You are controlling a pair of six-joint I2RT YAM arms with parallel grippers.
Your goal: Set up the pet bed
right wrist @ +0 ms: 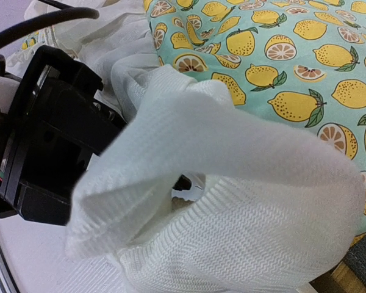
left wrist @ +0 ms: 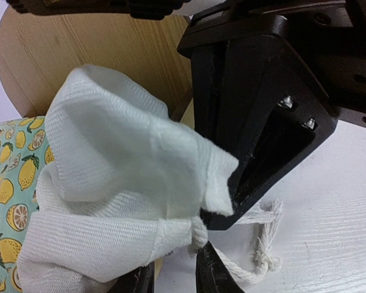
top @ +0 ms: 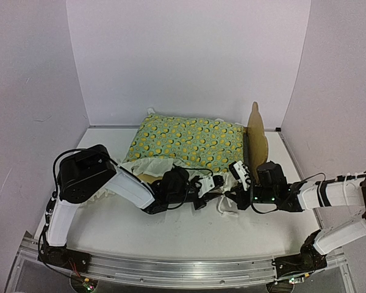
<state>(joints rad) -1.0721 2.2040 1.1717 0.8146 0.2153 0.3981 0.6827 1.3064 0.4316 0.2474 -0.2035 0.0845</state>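
right pincer (left wrist: 234,201) on ruffle (left wrist: 110,183), left-wrist view only

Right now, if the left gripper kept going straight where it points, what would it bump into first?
Most likely the white ruffle, which is bunched up right in front of the left gripper. Just behind the cloth is the right gripper, pinching that same ruffle. How close it sits is hard to judge.

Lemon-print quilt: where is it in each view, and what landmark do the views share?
Top external: lemon-print quilt at centre, left of the plywood headboard.
Left wrist: lower left edge, beside the white ruffle.
Right wrist: upper right, filling that corner.
Shared landmark: the white ruffle, in all three.
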